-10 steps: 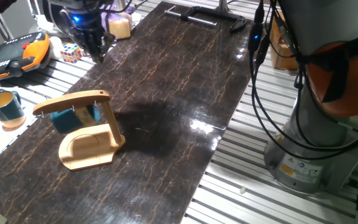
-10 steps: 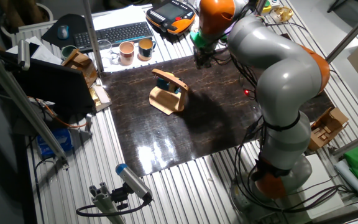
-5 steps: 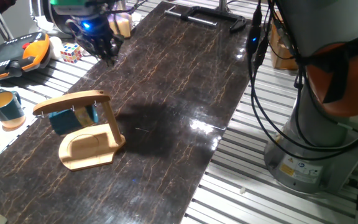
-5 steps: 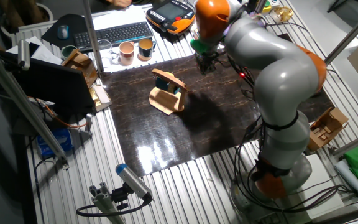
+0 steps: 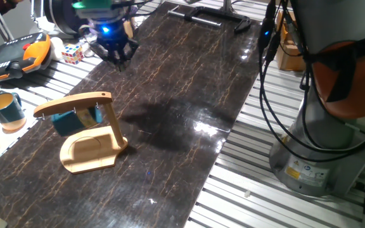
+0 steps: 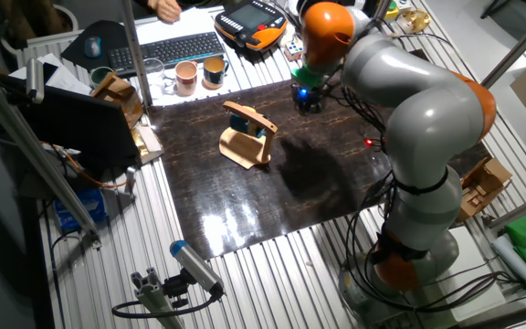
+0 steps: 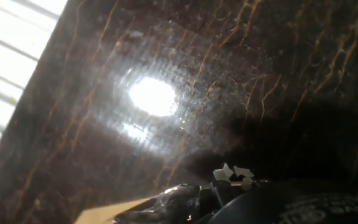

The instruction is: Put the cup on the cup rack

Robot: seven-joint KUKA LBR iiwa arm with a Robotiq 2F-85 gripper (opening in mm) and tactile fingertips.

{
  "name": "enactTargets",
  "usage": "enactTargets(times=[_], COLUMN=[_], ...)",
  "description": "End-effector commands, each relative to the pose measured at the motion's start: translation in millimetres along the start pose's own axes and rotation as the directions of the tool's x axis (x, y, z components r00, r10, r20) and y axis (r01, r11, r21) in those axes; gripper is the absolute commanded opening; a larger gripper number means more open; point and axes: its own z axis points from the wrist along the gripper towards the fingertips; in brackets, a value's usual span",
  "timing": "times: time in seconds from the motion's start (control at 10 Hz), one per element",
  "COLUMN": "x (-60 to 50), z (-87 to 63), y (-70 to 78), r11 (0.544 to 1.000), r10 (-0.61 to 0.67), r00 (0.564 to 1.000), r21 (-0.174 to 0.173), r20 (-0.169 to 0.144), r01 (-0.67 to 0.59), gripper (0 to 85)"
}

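One cup (image 5: 75, 118) hangs under the cup rack's (image 5: 87, 136) arm, nr the worktop's (image 5: 189, 82) left edge in one fixed view. Claw (image 5: 118, 58) sits apart nr the far-left corner, carrying nothing; open/closed can't tell. Step looks done; next: back off w/o bumping rack.

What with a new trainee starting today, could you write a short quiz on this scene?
1. True or false: the pincer is holding the cup.
2. Where is the cup? A) under the curved arm of the cup rack; B) lying on its side at the table's far end; C) on the floor.
3. Fill in: the pincer is ___ from the cup rack, not touching it.

Key: 1 false; 2 A; 3 apart.
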Motion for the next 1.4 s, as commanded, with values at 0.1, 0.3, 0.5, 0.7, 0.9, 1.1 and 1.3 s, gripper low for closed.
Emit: enactTargets(times=[0.1,0.3,0.5,0.7,0.9,1.1,1.3], x=[-0.1,1.9,1.1,0.7,0.3,0.4,0.1], z=[-2.4,-0.4,2.4,2.2,2.1,2.2,2.3], y=[-6.4,-11.8,-15.7,-16.7,-17.0,-17.1,-17.3], r11=[0.737,0.705,0.658,0.591,0.550,0.543,0.545], r10=[-0.676,-0.709,-0.753,-0.807,-0.835,-0.840,-0.838], r00=[0.737,0.705,0.657,0.590,0.550,0.542,0.545], r21=[-0.025,-0.027,-0.033,-0.006,-0.005,-0.020,-0.019], r20=[-0.013,-0.016,-0.020,-0.019,-0.018,-0.023,-0.017], r01=[0.676,0.709,0.753,0.807,0.835,0.840,0.838], gripper=[0.7,0.7,0.7,0.7,0.7,0.7,0.7])
